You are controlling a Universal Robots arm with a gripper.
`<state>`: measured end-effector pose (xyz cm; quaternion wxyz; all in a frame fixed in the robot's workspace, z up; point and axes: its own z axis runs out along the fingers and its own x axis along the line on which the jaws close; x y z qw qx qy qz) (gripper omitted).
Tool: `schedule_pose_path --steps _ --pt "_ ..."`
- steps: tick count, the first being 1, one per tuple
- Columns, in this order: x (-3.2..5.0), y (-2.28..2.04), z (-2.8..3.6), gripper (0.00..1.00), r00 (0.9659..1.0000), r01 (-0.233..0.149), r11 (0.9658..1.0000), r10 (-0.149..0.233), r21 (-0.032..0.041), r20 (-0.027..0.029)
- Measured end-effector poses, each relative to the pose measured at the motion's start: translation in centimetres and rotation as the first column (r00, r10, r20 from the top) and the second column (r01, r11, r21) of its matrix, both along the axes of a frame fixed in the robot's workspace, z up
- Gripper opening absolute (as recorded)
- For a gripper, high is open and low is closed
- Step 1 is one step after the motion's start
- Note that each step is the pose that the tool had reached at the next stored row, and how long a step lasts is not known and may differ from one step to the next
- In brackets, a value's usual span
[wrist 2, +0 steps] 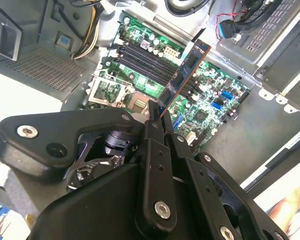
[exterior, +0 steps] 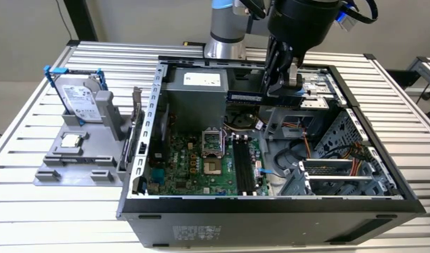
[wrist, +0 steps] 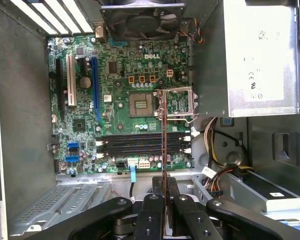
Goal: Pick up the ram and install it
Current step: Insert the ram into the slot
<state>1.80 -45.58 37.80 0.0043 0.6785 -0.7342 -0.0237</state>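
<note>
— What is the biggest thing around you?

— The slatted table (exterior: 32, 211). On it lies the computer case (exterior: 271, 204), open side up.

— And inside the case?

— A grey power supply (exterior: 194, 97) fills one corner of the case. The green motherboard (exterior: 194, 163) lies flat on the case floor, with its black memory slots (exterior: 244, 166) side by side. Both wrist views look down into the case at that board (wrist: 120, 90) (wrist 2: 210, 100) and those slots (wrist: 135, 145) (wrist 2: 145, 57).

— Anything outside the case?

— Beside the case, on the exterior view's left, a silver hard drive (exterior: 81, 100) stands upright in a grey holder (exterior: 60, 168). A small square processor chip (exterior: 72, 140) lies on the same holder.

— Where is your claw?

— My claw (exterior: 282, 90) hangs over the open side of the case, above the floor. It is clenched on the ram (exterior: 246, 97).

— So the ram is not in the case yet?

— It is over the case, in the air, not yet seated. In the second wrist view the ram (wrist 2: 185, 70) juts out from my claw (wrist 2: 157, 117), a dark stick with a blue face. In the first wrist view I see the ram (wrist: 164, 140) edge-on, a thin line running out from my claw (wrist: 164, 192) and crossing over the slots, well clear of them.
</note>
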Motion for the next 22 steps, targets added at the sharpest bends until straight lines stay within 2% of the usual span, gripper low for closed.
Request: schedule_pose_path --steps 6,13,18,22 --pt "0.00 0.00 0.00 0.00 1.0000 0.002 1.0000 -0.002 -0.0002 0.0000" --pt "0.00 -0.02 0.00 0.00 0.9985 0.054 0.9985 -0.054 -0.0002 0.0000" --pt "0.00 -0.03 0.00 0.00 0.9948 0.102 0.9948 -0.102 -0.0002 0.0000" --pt "0.00 -0.05 0.00 0.00 0.9892 0.147 0.9892 -0.147 -0.0001 0.0000"
